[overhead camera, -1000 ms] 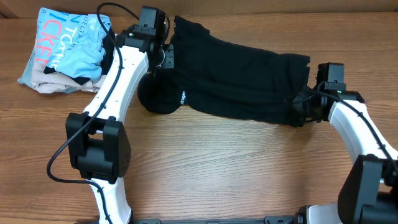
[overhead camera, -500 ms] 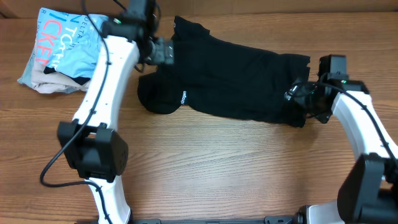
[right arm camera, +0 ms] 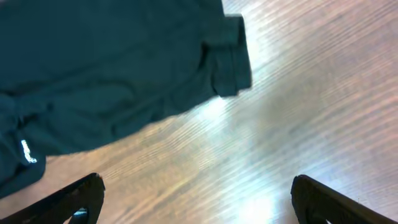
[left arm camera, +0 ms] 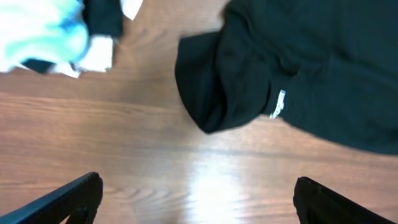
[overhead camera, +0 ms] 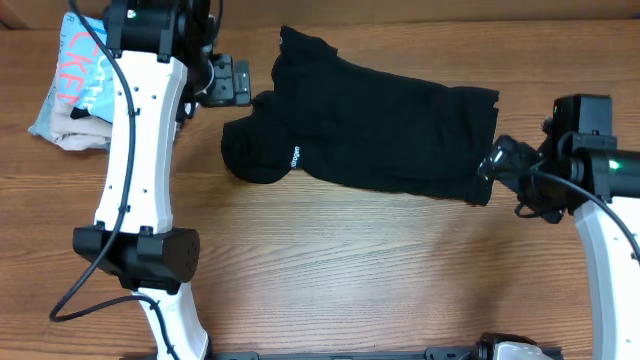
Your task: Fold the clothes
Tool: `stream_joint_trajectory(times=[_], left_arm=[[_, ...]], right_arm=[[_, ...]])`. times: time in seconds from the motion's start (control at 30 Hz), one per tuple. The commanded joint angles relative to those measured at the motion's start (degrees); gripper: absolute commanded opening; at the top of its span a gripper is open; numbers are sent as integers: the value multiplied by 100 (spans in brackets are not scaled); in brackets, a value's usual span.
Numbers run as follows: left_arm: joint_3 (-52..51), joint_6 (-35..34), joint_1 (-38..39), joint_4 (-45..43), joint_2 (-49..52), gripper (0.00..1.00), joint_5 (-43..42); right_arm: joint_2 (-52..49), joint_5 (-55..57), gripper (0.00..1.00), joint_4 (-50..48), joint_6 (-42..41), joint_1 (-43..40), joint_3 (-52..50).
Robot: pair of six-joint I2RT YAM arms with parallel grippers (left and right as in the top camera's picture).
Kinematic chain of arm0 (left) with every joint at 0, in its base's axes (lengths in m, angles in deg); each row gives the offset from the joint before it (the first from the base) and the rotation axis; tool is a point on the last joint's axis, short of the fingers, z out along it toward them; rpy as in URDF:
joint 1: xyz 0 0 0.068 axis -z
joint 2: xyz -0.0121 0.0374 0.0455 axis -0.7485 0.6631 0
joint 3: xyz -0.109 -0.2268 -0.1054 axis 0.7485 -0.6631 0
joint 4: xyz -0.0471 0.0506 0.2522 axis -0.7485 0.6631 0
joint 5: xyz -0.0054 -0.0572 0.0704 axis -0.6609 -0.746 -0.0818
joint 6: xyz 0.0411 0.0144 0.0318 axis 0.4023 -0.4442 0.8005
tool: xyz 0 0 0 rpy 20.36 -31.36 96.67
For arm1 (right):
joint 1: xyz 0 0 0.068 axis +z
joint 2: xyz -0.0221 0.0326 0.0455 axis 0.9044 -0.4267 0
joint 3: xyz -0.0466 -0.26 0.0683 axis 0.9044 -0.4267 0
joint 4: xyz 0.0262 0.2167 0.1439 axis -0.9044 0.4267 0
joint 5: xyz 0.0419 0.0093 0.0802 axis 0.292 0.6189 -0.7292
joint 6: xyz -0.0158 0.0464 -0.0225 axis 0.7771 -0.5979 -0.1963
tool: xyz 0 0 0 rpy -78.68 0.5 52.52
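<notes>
Jaws wide apart and empty on left gripper point(overhead camera: 236, 80) and right gripper point(overhead camera: 498, 166), both aloft.

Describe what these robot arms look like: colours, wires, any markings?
Both arms are white tubular links with chunky black joint housings. The left arm has a loose black cable looping alongside it; the right arm shows a small green light. The left end effector and right end effector are black, two-fingered.

Shirt point(overhead camera: 380, 130) lies across the middle of the table point(overhead camera: 350, 280), pile of folded clothes point(overhead camera: 70, 105) sits at the far left, left gripper point(left arm camera: 198, 198) hangs between pile and shirt, right gripper point(right arm camera: 196, 194) hangs just beside the shirt's right end.
</notes>
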Motion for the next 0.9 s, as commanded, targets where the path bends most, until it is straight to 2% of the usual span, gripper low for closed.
stream_joint_trajectory(times=[0.0, 0.13, 0.23, 0.3, 0.4, 0.5, 0.53, 0.6, 0.63, 0.83, 0.87], left_arm=[[-730, -33, 83, 26, -393, 100, -151], [-2074, -92, 101, -157, -686, 100, -114], [-3189, 140, 205, -804, -859, 100, -289], [-3768, 345, 343, -1237, -896, 96, -450], [-4527, 656, 640, -1991, -892, 85, -560], [-5219, 815, 916, -2962, -887, 65, -492], [-5442, 815, 975, -3307, -887, 56, -431], [-5814, 809, 1021, -3930, -887, 31, -350], [-6002, 809, 1021, -4247, -887, 23, -343], [-6712, 811, 1010, -5672, -887, 5, -81], [-6771, 811, 1010, -5853, -887, 4, -24]], right_arm=[[90, -37, 99, 144, 37, -2, 61], [90, -42, 100, -55, 37, -2, -208], [66, -57, 99, -293, 35, -2, -413], [39, -57, 99, -422, 35, -2, -511], [35, -57, 99, -542, 35, -2, -614], [26, -55, 99, -629, 37, -2, -660], [24, -55, 99, -651, 37, -2, -660], [24, -55, 99, -688, 37, -2, -660], [24, -52, 99, -708, 37, -2, -660], [24, -55, 99, -804, 37, -2, -660], [24, -55, 99, -813, 37, -2, -660]])
